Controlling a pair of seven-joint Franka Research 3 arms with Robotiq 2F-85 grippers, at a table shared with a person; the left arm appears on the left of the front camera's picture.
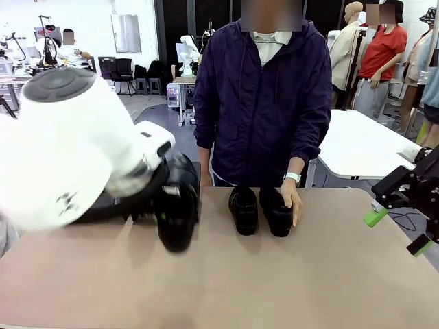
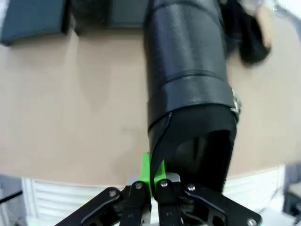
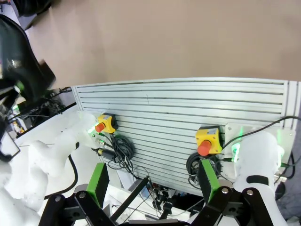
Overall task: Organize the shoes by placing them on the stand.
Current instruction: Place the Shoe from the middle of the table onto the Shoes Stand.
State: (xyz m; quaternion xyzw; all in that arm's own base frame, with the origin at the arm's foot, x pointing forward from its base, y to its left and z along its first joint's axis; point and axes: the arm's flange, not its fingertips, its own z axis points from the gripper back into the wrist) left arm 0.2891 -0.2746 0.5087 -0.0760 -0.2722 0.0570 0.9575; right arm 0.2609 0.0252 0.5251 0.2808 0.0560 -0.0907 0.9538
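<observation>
Seeing left gripper (image 2: 153, 178) clamped shut on the heel collar of one black shoe (image 2: 188, 89), with a green pad (image 2: 148, 168) pressed against the outside of the leather edge. The shoe is over the table (image 1: 288, 288), left of its centre, toe pointing at the far side. I can't tell if the sole touches the top. Left arm (image 1: 68, 154) blocks most of the table's left end in the front view. Stand trays (image 2: 33, 21) lie toward the table's far left, beyond the shoe's toe and off to one side in the left wrist view. Pair of shoes (image 1: 243, 209) sits side by side at the table's far middle, toes toward the far edge. The person's hand (image 1: 292, 202) rests against the outer shoe (image 1: 278, 212). Right gripper (image 1: 398, 232) hangs just off the table's right edge, jaws wide apart, nothing between them. Its wrist view has the fingers (image 3: 99, 182) spread above the table's slatted rail (image 3: 188, 103) and two yellow e-stop buttons (image 3: 209, 139).
</observation>
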